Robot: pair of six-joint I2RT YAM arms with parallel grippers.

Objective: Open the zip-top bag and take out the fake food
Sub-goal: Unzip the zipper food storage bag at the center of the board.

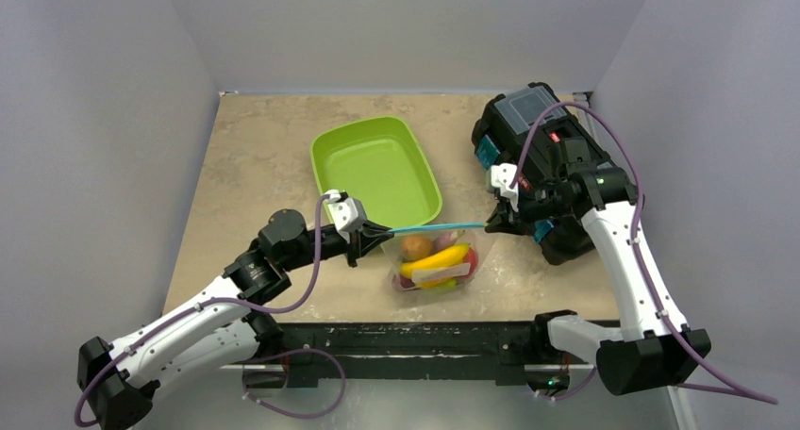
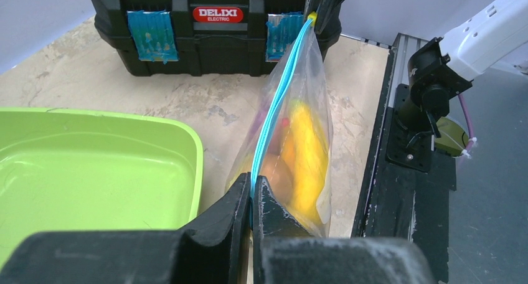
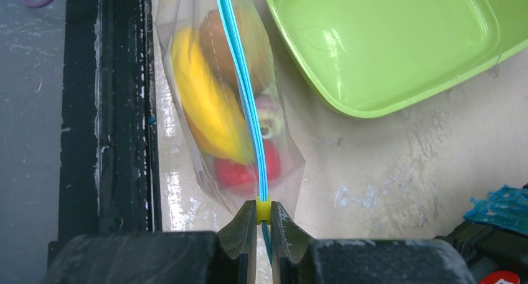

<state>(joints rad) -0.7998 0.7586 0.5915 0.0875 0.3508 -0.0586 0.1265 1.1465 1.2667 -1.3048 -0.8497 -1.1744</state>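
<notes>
While left fingers (image 2: 240, 200) clamp zip-top bag (image 2: 308, 97), right fingers (image 3: 246, 225) clamp opposite end.

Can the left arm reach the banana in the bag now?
Probably not. The left gripper is shut on one end of the zip strip, the right gripper on the other; the strip is unzipped, but its edges are pulled taut together, with the banana still inside the zip-top bag.

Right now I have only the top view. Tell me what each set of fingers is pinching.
Observer: In the right wrist view, the right fingers clamp a small yellow tab on the zip strip of the bag.
Operator: Now the left side.
Observer: In the left wrist view, the left fingers pinch the zip strip itself at its other end.
Operator: Check the mouth.
Observer: Both wrist views show the strip's two lines running together with no gap, and the food is inside.
</notes>
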